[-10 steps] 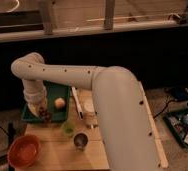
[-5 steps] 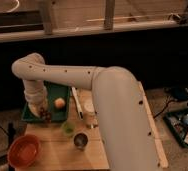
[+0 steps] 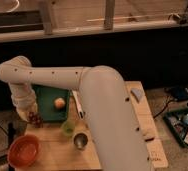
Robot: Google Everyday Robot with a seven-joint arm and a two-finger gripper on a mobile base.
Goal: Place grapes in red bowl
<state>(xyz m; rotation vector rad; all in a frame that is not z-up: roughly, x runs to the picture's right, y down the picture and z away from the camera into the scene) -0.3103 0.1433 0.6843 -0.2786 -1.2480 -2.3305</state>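
- Gripper sits at the green tray's 8 o'clock corner, right beside the grapes; you cannot tell whether it grips them.
- You find the grapes at 1 o'clock from the red bowl, apart from it.
- Orange fruit rests in the tray; green cup at the fruit's 5 o'clock.

Smooth, matt off-white plastic covers the arm down to the gripper, high up beside the dull-skinned grapes near the edge of the pale bare-wood worktop, where the red bowl looks glossy and a small cup metallic.
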